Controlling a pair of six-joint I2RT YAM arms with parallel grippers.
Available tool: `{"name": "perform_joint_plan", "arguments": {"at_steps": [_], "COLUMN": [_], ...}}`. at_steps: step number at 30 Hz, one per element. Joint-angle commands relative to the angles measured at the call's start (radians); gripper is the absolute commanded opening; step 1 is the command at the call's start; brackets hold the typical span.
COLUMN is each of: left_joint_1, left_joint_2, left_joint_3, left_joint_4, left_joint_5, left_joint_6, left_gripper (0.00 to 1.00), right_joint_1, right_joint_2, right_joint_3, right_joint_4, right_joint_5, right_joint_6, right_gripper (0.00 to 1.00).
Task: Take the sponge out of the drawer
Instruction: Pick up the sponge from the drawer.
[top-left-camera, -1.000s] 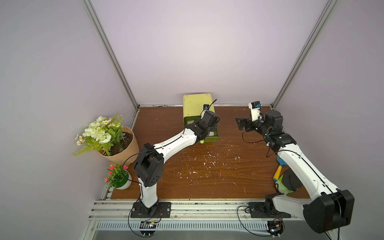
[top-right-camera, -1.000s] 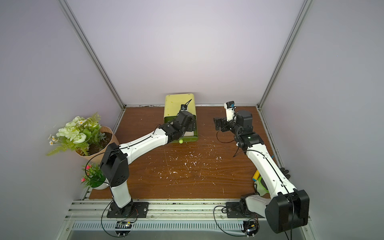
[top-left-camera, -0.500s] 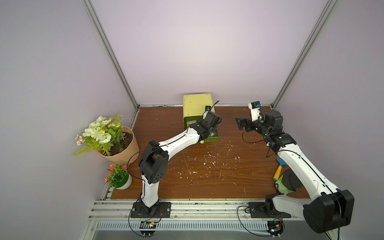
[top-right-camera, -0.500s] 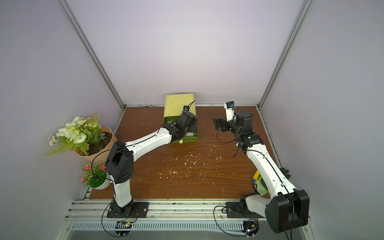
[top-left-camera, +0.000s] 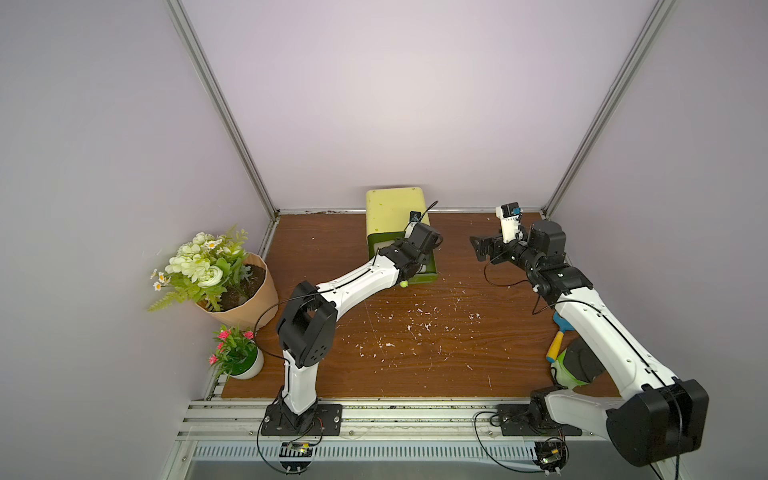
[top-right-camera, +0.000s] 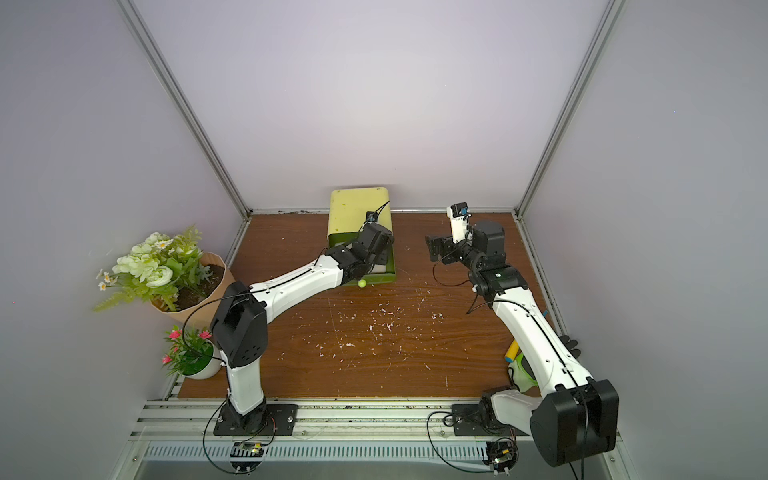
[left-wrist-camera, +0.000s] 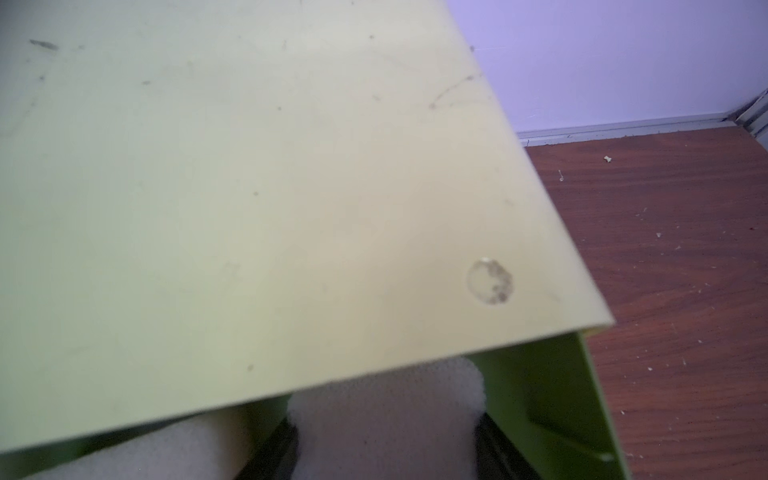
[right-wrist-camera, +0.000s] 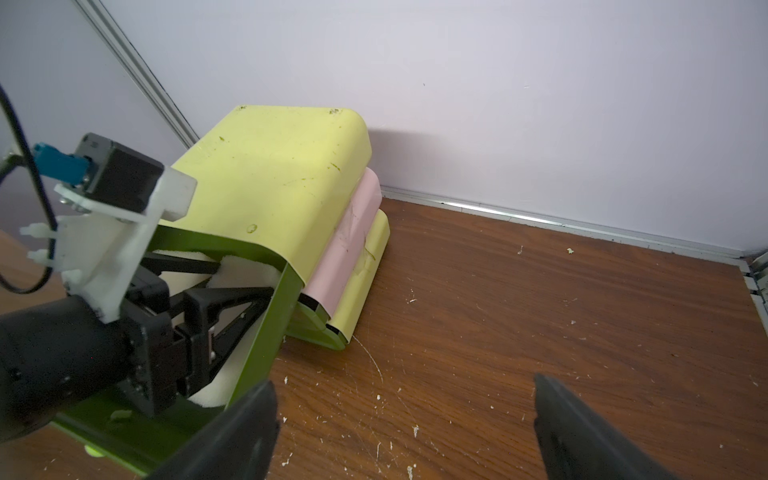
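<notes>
The sponge (left-wrist-camera: 386, 409) lies in the open green drawer (right-wrist-camera: 266, 332), the top tier of the yellow cabinet (top-left-camera: 395, 212) at the back of the bench (top-left-camera: 415, 365). Its rear part is tucked under the cabinet's overhanging lid. The left hand (right-wrist-camera: 243, 279) reaches down into the drawer with its jaws partly apart. In the left wrist view its fingers (left-wrist-camera: 276, 451) stand one on each side of a lobe of the white foam and seem to touch it. Whether they press hard enough to hold it I cannot tell. The right hand (top-left-camera: 478, 248) hovers wide open and empty above the bench, well apart from the cabinet.

The step in hand, as I judge it, is securing the grip before the lift. Foam gives, so the jaws should squeeze until the lobe is visibly pinched – a light touch would likely let it slip out on the way up. The grip should take a thick part of the sponge rather than a thin edge, which could tear or fold.

The way out matters as much. The lid hangs over the back of the drawer, so a straight lift risks snagging the foam beneath it. It is better to draw the sponge toward the drawer's front with its small knob (top-left-camera: 402, 284), then raise it – slowly, so the light drawer is not dragged along.
</notes>
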Motion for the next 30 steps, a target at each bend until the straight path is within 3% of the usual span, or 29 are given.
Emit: {"name": "perform_joint_plan", "arguments": {"at_steps": [1,14,30], "left_joint_1": [0.013,0.011,-0.050], "left_joint_2": [-0.023,-0.162,-0.381], "left_joint_3": [0.020,-0.055,-0.172], "left_joint_4": [-0.009,0.069,0.101], "left_joint_5": [-0.019,0.040,-0.020], "left_joint_6": [0.010,0.041,0.093], "left_gripper": [0.60,0.55,0.54], "right_joint_1": [-0.004,-0.005,-0.004], "right_joint_2": [-0.011,-0.012,-0.008], "right_joint_3": [-0.004,-0.006,-0.005], "right_joint_4": [0.041,0.044,0.049], "right_joint_5": [-0.015,-0.017,-0.022], "right_joint_6": [-0.014,-0.014,-0.012], "right_gripper": [0.99,0.99,0.99]}}
